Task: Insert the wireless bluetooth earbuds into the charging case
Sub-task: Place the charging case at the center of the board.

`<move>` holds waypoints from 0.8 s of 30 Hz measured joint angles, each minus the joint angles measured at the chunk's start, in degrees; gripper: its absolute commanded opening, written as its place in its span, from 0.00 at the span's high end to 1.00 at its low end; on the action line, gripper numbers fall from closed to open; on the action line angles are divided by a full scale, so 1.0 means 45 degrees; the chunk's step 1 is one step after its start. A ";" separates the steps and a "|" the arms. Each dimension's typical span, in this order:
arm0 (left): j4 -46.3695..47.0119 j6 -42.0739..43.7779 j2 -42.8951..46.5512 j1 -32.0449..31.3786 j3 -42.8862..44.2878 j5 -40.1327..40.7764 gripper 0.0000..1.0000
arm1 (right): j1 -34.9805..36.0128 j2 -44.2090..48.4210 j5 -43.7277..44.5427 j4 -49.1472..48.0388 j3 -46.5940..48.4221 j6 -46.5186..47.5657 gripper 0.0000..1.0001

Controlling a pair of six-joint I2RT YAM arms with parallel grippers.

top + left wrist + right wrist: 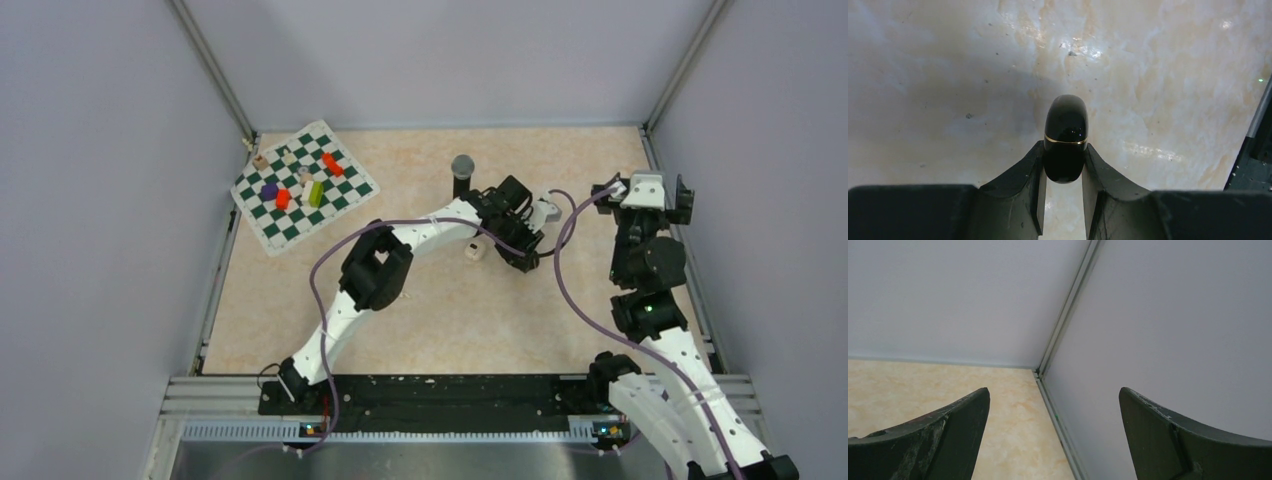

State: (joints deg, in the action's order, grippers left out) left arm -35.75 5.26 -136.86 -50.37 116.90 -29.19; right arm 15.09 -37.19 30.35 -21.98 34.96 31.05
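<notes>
My left gripper [1064, 150] is shut on a small rounded black charging case [1066, 120] with a thin gold seam line. Its lower half is pinched between the fingers and its top sticks out past the tips, over the marbled table [1158, 75]. In the top view this gripper [527, 258] points down near the table's middle. A small whitish piece [473, 251] lies just to its left; I cannot tell whether it is a case or a bud. The earbuds themselves are out of view. My right gripper [652, 190] stands open and empty at the far right, its view [1054, 395] facing the corner walls.
A tall black microphone [462, 175] stands upright just behind the left wrist. A green-and-white chessboard mat [262, 222] with several coloured blocks lies at the far left corner. Purple cables [570, 290] loop over the table between the arms. Walls enclose three sides.
</notes>
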 measured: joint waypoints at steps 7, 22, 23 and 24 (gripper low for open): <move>0.0160 -0.0719 -0.0918 0.0044 0.0670 -0.0010 0.85 | 0.0000 0.0019 -0.0005 0.0039 -0.0107 -0.0058 0.01; 0.0617 -0.1593 -0.0962 0.0044 0.0928 0.0340 0.02 | 0.0000 0.0029 -0.0063 0.0039 -0.0107 -0.0199 0.01; 0.0627 -0.1583 -0.0962 0.0039 0.0967 0.0403 0.01 | 0.0000 0.0029 -0.0063 0.0039 -0.0107 -0.0204 0.01; 0.0675 -0.1642 -0.0962 0.0039 0.0986 0.0335 0.01 | 0.0000 0.0029 -0.0068 0.0039 -0.0107 -0.0214 0.01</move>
State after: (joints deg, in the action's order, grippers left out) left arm -32.71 -2.13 -141.18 -50.19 121.34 -27.68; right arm 15.09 -37.06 30.04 -21.80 34.48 30.09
